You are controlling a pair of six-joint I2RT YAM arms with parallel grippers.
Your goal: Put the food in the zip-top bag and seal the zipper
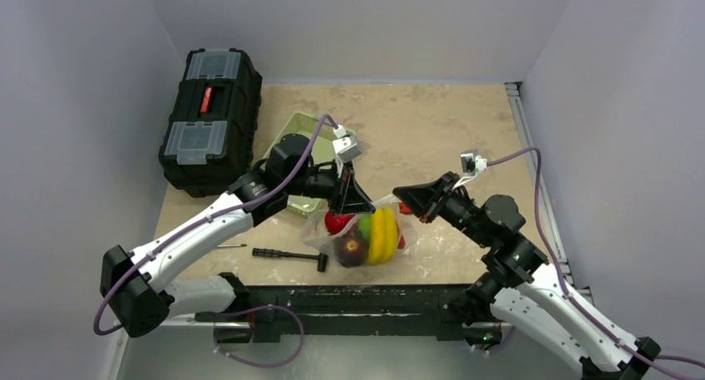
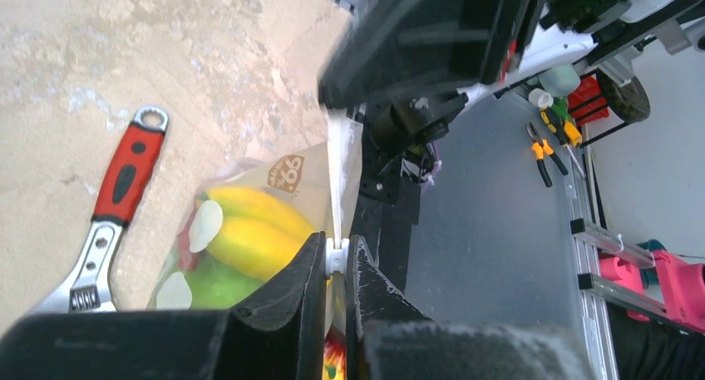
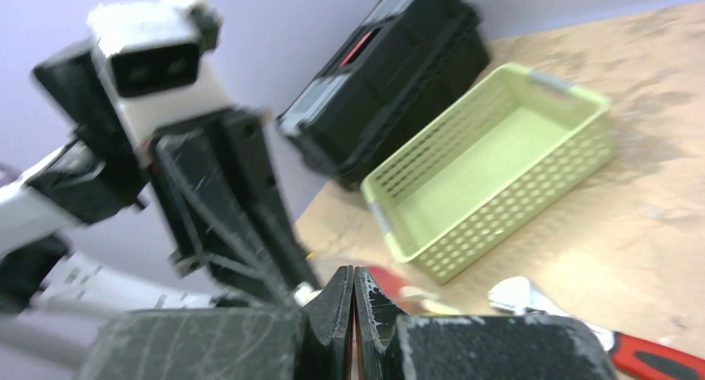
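Observation:
The zip-top bag (image 1: 319, 233) stands near the table's front edge, holding the food: a yellow banana piece (image 1: 382, 234), a red fruit (image 1: 337, 222), a green piece (image 1: 364, 226) and a dark red fruit (image 1: 352, 249). My left gripper (image 1: 349, 204) points mostly sideways at the bag's top edge. In the left wrist view the left gripper (image 2: 335, 259) is shut on the white tab (image 2: 335, 255) of the zipper (image 2: 335, 189), with the banana (image 2: 253, 234) and green pepper (image 2: 212, 284) behind the plastic. My right gripper (image 1: 405, 204) (image 3: 353, 284) is shut, pinching the bag's right end.
A black toolbox (image 1: 212, 118) (image 3: 391, 72) sits at the back left, with a pale green basket (image 1: 299, 126) (image 3: 490, 164) beside it. A black-handled tool (image 1: 291, 255) lies left of the bag. A red-handled wrench (image 2: 116, 205) (image 3: 582, 322) lies beyond the bag.

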